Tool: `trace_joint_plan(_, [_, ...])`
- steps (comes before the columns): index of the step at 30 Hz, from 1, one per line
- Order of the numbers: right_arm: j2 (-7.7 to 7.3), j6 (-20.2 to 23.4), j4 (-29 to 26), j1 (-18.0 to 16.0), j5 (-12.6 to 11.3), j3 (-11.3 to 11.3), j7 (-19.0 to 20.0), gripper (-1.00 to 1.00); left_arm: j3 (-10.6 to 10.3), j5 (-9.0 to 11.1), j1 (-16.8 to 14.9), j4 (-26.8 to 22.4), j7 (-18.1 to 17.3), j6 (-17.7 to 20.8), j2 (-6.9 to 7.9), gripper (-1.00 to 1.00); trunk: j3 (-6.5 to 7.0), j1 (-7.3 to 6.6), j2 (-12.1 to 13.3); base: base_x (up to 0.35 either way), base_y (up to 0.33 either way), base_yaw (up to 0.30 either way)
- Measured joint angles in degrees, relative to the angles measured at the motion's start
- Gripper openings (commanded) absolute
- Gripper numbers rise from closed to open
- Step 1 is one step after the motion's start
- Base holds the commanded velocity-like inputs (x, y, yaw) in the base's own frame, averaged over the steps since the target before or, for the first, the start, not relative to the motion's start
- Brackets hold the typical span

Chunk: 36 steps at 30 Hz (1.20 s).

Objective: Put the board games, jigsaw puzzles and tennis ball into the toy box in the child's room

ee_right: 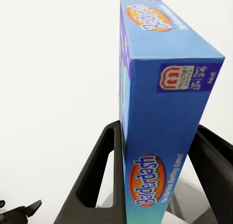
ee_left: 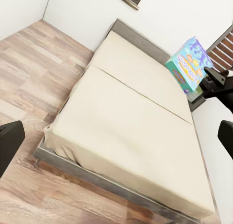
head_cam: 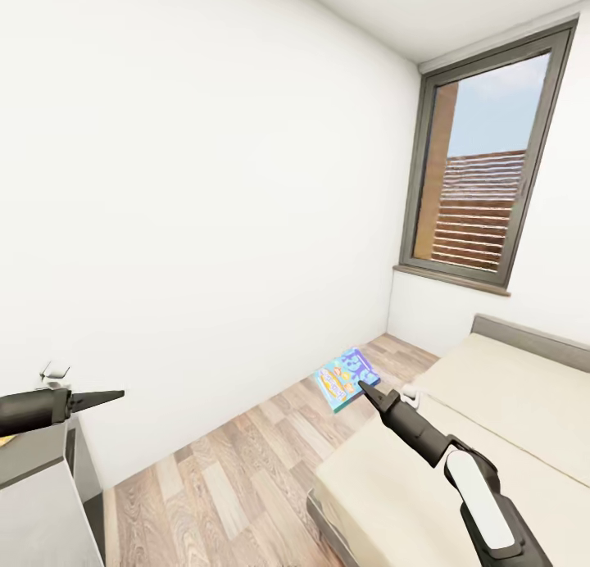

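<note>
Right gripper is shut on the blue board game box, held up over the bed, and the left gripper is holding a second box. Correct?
Not quite. The left gripper holds nothing; in the left wrist view its fingers are wide open with no box between them. The rest stands: the right gripper is shut on the blue board game box, clear of the bed, as the right wrist view shows.

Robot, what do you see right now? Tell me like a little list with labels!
Holding: a blue Balderdash board game, clamped between the right gripper's fingers
Game position: lifted in the air, beside the bed
Left gripper: at the picture's left edge, above a grey cabinet; nothing seen in it
Bed: cream cover, grey frame, no toys on the part in view
Floor: wood planks
Window: grey frame, slatted wall outside
Toy box: not spotted here
</note>
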Motion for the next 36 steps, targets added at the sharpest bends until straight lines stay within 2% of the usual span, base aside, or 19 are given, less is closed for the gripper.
trace_joint_plan(11, [0.06,-0.02,0.08,0.00,0.14,1.52,-0.23,-1.00,0.01,-0.01,0.00,0.00,0.03,0.00,-0.05,1.00,-0.60,0.00,-0.01,0.000,0.000,0.224])
trace_joint_plan(36, [0.08,-0.12,-0.07,0.00,0.21,1.71,-0.17,-1.00,-0.35,0.13,0.00,0.00,0.05,-0.09,-0.17,1.00,-1.95,0.00,0.00,0.000,0.000,0.230])
